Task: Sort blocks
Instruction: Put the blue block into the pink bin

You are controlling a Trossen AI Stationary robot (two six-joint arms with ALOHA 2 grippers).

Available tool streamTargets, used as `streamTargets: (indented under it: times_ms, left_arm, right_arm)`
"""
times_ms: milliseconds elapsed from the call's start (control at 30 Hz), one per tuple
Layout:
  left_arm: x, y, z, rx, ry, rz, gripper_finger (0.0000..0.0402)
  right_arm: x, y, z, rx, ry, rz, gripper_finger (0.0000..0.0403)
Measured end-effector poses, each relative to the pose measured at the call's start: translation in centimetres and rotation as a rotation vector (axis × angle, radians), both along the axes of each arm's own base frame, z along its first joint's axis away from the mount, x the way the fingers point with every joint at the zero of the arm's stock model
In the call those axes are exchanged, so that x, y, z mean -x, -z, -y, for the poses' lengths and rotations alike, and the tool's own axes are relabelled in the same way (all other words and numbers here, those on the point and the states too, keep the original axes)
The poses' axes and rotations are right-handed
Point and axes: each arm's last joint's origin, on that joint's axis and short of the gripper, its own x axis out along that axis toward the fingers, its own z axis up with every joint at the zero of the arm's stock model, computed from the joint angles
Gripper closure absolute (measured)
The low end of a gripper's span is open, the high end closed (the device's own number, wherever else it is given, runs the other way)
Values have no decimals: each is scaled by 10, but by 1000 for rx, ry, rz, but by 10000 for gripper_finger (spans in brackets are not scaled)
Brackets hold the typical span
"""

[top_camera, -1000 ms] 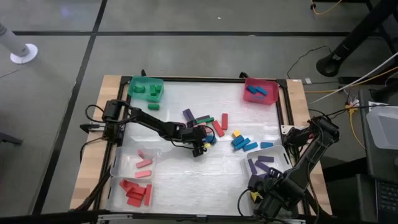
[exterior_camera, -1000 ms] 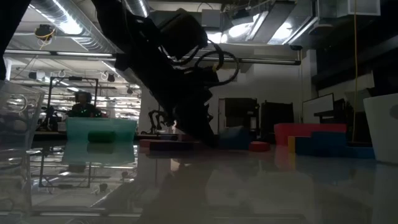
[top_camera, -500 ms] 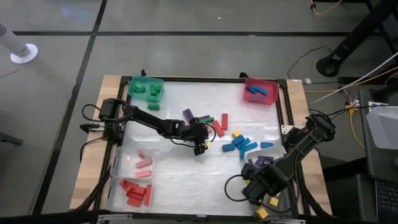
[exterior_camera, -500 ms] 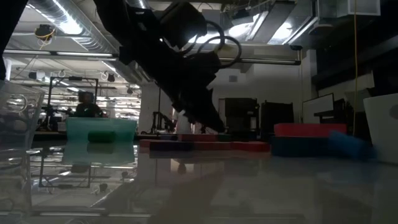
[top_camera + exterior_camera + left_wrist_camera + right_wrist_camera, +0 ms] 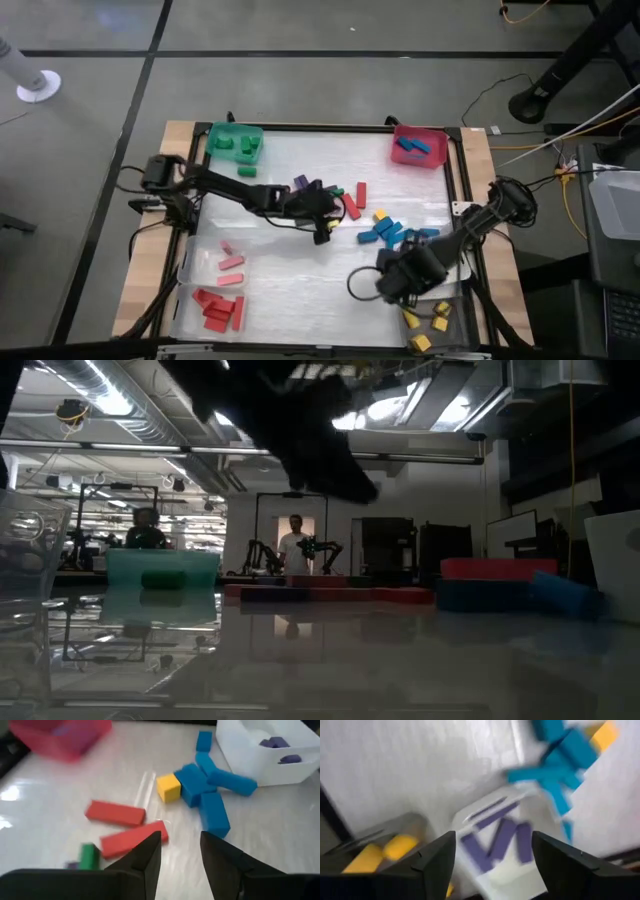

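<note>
Sorting is sitting mid-way: several blocks are already lying in bins, while a loose cluster is still waiting at the centre of the table

The left gripper is hovering at mid-frame in the high view, just beside the mixed pile. In the left wrist view its fingers are standing apart with nothing between them, so I am reading it as open and empty. Just ahead of it 2 red blocks are lying side by side, with a small green block near them

The right gripper is sitting at lower right of centre in the high view, jaws spread wide and empty in its wrist view, pointing toward the purple blocks in the clear bin

Judgement: the left arm is between picks. The next move is calling for it to draw back to the left, away from the 2 red blocks, while the right arm comes in to the centre

Around:
- blue blocks and 1 yellow block are crowding right of centre, touching each other
- green bin at upper left is holding green blocks
- pink bin at upper right is holding blue blocks
- yellow blocks are lying at lower right

In the way: the 2 reds are lying close together, so a wide approach is risking a nudge of the neighbour
</note>
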Motion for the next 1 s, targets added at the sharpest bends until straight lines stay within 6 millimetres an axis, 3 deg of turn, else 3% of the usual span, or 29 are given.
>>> streamTargets:
  times_ms: [200,467,700,1000]
  left_arm:
    - [30,-54,-11,-106,33,34,285]
    - [83,-101,-25,-125,2,-8,286]
    - [115,-111,-26,-94,-24,-108,286]
    - [123,-103,-26,-52,-49,-201,286]
  right_arm:
    - [-26,0,34,9,-95,52,146]
    - [-70,23,78,-18,-156,72,146]
    - [-95,50,107,-107,-231,23,146]
    - [-102,77,128,-178,-276,-47,146]
